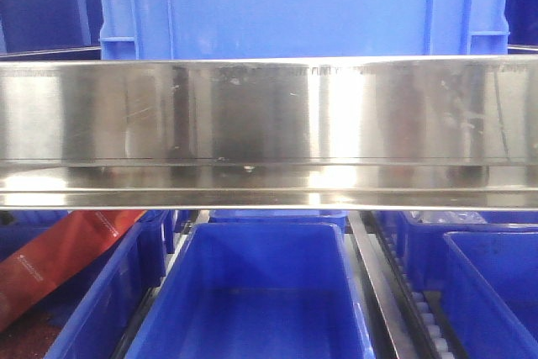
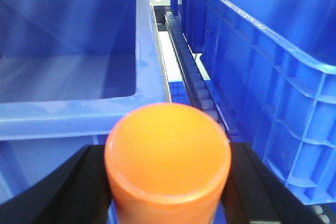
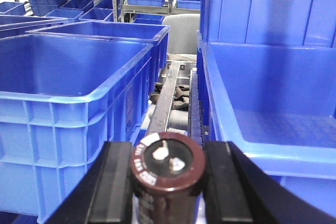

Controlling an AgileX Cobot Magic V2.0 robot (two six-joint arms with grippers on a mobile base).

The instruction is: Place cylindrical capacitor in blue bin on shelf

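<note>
As the right gripper (image 3: 169, 184) pinched the rigid, likely light and slick cylindrical capacitor (image 3: 168, 161) by its sides, a blue bin (image 3: 278, 153) at two o'clock, the left gripper (image 2: 168, 187) clamped an orange cylinder (image 2: 168, 148).

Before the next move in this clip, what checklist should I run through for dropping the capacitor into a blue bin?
1. Cylindrical capacitor gripped between right fingers: ok.
2. Capacitor over a bin: not ok; it looks lined up with the roller track between bins.
3. Right-hand blue bin, visible floor bare: ok.
4. Left fingers shut on the orange cylinder, which is not the task part: ok.
5. Clearance to the shelf rail: cannot tell.
</note>
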